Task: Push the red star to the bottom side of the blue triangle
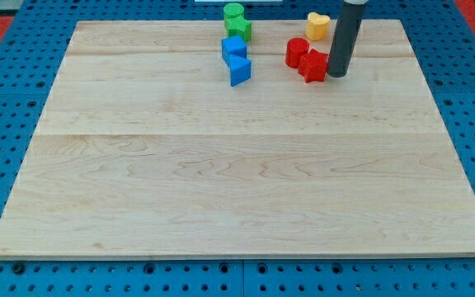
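Observation:
The red star (312, 65) lies near the view's top, right of centre, on the wooden board (237, 165). A red cylinder-like block (297, 52) touches it on its upper left. The blue triangle (239, 71) lies to the left of the star, about 90 pixels away, with a blue cube (233, 48) just above it. My tip (337, 74) rests on the board right against the star's right side; the dark rod rises from there out of the view's top.
Two green blocks (237, 21) stand above the blue cube at the board's top edge. A yellow heart-like block (318, 25) sits above the red blocks. The board lies on a blue pegboard surface (7, 49).

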You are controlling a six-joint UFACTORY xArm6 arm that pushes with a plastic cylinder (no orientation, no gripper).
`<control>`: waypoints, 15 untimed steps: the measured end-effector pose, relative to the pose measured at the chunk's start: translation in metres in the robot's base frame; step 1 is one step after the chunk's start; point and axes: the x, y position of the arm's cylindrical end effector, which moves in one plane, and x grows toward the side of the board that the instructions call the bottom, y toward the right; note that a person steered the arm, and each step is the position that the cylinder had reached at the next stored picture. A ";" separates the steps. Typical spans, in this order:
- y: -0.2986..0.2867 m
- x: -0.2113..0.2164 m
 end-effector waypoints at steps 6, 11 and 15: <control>-0.023 -0.005; -0.031 0.034; -0.093 0.055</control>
